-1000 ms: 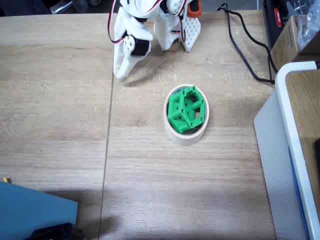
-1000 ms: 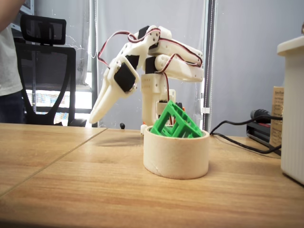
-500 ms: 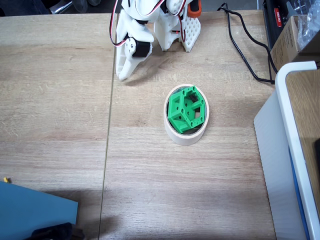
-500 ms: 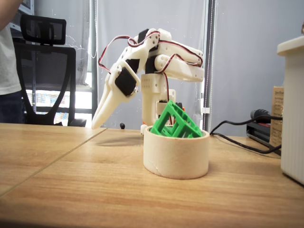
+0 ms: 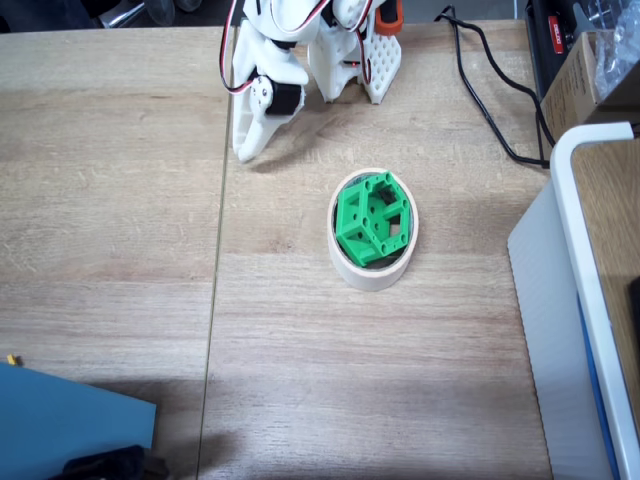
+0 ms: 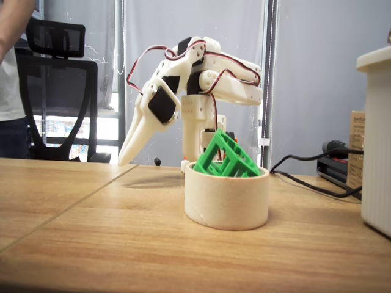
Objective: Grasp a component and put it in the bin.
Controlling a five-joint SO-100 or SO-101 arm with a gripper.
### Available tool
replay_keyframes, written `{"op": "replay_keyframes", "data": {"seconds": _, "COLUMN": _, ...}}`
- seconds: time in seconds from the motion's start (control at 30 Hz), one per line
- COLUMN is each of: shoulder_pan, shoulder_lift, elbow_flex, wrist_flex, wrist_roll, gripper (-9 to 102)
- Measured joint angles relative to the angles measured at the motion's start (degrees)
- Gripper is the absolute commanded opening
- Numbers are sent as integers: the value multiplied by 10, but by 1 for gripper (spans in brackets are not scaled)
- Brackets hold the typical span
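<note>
**Component seated in bin; arm folded back at its base**

The component [image 5: 372, 219] sits inside the bin [image 5: 350, 268], tilted, with one corner of its green frame rising above the tape ring's rim, as the low fixed view confirms [image 6: 225, 155]. It is well apart from the gripper.

**Change over the last second**
- The gripper [image 5: 243, 152] has drawn back toward the arm base and now points more steeply down at the table. Over the last half second it has hardly moved.
- The component and the bin have not shifted.

**Tool state**
The fingers [image 6: 131, 145] lie together with no visible gap and carry nothing: clenched and empty.

**Meaning for the task**
The placement looks complete. The arm appears to be settling into a rest pose, and no further move seems necessary.

**Surface and room**
- The table [image 5: 110, 230] is light wood-grain laminate with a seam running down it just beside the gripper.
- A black cable [image 5: 487, 105] trails across the far side.
- A large white-edged box [image 5: 575, 300] stands at the right in the overhead-angled fixed view.
- A blue object [image 5: 60, 420] occupies the lower left corner.
- In the low fixed view, a black office chair [image 6: 58, 91] and part of a person [image 6: 11, 73] stand behind the table.
</note>
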Motion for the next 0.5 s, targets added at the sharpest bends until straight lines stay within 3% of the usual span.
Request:
{"op": "replay_keyframes", "data": {"seconds": 0.23, "shoulder_pan": 0, "shoulder_lift": 0, "elbow_flex": 0, "wrist_flex": 5, "wrist_roll": 0, "gripper": 0}}
{"op": "replay_keyframes", "data": {"seconds": 0.5, "shoulder_pan": 0, "shoulder_lift": 4, "elbow_flex": 0, "wrist_flex": 113, "wrist_roll": 0, "gripper": 0}}
